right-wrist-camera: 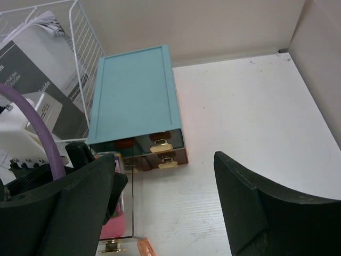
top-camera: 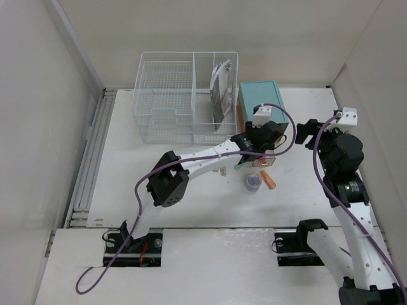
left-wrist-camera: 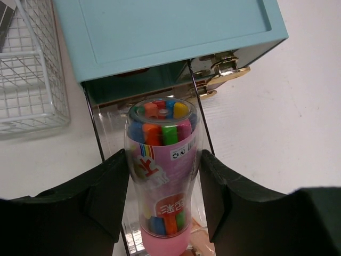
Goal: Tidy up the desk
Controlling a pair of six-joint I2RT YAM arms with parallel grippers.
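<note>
My left gripper (left-wrist-camera: 162,198) is shut on a clear bottle-shaped tube of coloured markers (left-wrist-camera: 162,154) with a pink base. It holds the tube upright over a clear drawer (left-wrist-camera: 109,133) pulled out from the front of the teal box (left-wrist-camera: 170,32). From above, the left gripper (top-camera: 257,155) hangs just in front of the teal box (top-camera: 261,98) on the white desk (top-camera: 191,203). My right gripper (right-wrist-camera: 169,176) is open, with only bare desk between its fingers. It hovers to the right of the box (right-wrist-camera: 136,96) and above the desk. The tube's pink base (right-wrist-camera: 113,226) shows at the lower left of the right wrist view.
A white wire basket (top-camera: 165,95) stands at the back left of the box, with booklets (top-camera: 221,89) in its right compartment. An orange item (top-camera: 270,180) and a small purple item (top-camera: 253,183) lie on the desk in front of the box. White walls border the desk.
</note>
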